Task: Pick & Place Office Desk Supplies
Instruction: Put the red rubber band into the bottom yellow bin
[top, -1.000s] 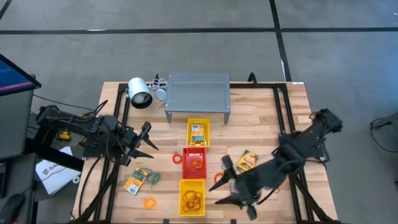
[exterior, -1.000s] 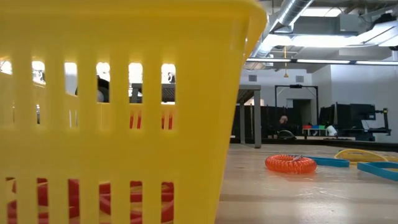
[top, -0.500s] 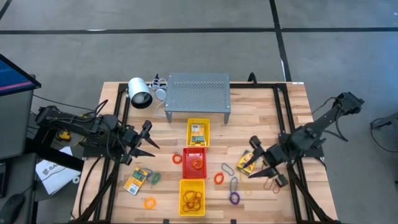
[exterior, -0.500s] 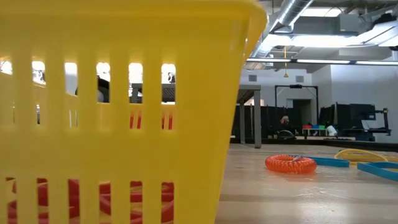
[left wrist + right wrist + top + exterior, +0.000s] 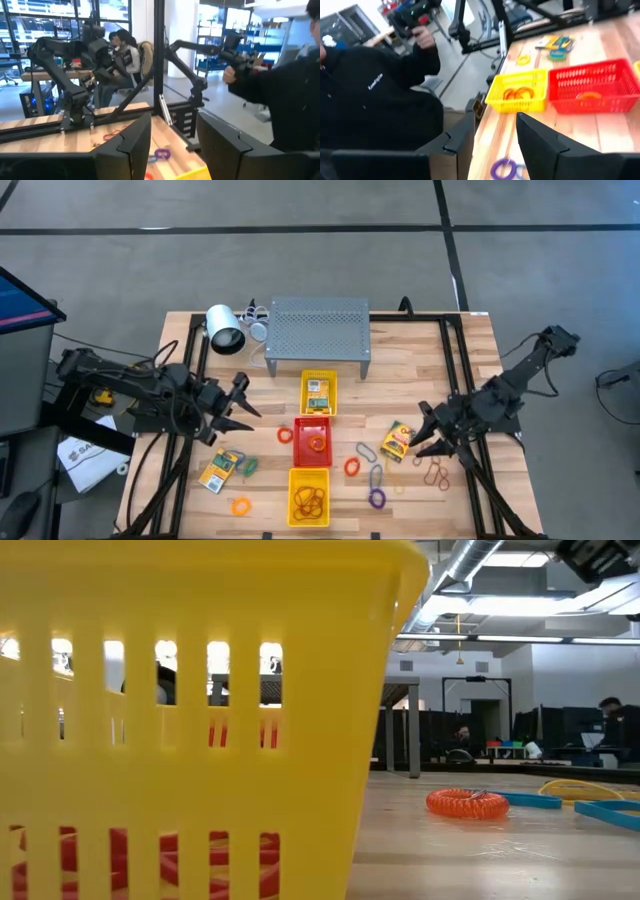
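Wooden surface (image 5: 420, 370) first: my right hand (image 5: 424, 433) hangs over its right side, fingers spread with nothing between them. Just left of it lies the yellow card packet (image 5: 397, 439), its long side slanting from near-left to far-right. My left hand (image 5: 238, 402) waits far off on the left, also spread, so right is nearer.

A light, striped wooden table top (image 5: 420, 380) carries three slotted plastic trays in a row: a far yellow tray (image 5: 319, 393), a middle red tray (image 5: 311, 442) and a near yellow tray (image 5: 309, 497). Yellow-orange printed card packets lie at left (image 5: 220, 471) and right (image 5: 397, 440). A purple ring (image 5: 376, 499) and an orange loop (image 5: 240, 506) lie near. The perforated metal stand (image 5: 319, 328) is grey.
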`<control>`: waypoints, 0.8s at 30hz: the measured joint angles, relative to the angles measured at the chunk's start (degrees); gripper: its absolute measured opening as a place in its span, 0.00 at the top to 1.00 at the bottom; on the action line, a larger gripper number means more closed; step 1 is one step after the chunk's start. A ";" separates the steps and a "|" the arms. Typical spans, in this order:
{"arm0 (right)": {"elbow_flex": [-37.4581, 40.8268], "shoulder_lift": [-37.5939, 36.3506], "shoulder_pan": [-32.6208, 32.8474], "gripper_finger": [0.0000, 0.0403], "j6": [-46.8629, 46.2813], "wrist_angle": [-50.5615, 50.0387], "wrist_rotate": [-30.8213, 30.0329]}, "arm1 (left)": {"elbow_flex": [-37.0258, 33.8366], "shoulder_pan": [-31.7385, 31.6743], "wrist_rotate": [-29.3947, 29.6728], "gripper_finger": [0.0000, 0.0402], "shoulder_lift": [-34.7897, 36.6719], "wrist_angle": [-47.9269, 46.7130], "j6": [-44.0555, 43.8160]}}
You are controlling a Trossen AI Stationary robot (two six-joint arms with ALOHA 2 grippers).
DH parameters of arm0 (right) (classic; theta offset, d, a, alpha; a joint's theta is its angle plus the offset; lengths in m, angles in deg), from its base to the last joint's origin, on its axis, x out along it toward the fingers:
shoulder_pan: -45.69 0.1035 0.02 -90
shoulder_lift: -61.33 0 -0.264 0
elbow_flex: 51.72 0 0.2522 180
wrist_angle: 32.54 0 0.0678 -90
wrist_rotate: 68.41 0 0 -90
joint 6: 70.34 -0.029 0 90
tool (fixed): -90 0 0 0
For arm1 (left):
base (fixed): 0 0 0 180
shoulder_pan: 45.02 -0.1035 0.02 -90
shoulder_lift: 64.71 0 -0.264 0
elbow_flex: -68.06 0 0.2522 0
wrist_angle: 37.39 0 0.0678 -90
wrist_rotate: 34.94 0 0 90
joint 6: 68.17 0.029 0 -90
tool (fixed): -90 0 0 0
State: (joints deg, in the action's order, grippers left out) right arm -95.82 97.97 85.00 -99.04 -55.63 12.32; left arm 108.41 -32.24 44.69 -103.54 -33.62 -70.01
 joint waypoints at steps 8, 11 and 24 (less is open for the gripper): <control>0.00 0.01 3.95 0.66 -10.99 -9.59 0.18 | 0.00 0.00 0.00 0.62 -6.64 6.98 -0.55; 0.00 0.02 5.54 0.66 -13.72 -11.75 0.19 | 0.00 0.00 0.01 0.62 -10.09 10.95 -0.57; -5.43 -0.01 12.16 0.66 -25.72 -36.15 1.48 | 0.00 0.00 0.02 0.62 -23.78 30.08 -0.17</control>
State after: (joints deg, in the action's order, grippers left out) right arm -101.25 97.96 97.16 -124.77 -91.79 13.80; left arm 108.41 -32.24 44.71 -127.32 -3.54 -70.18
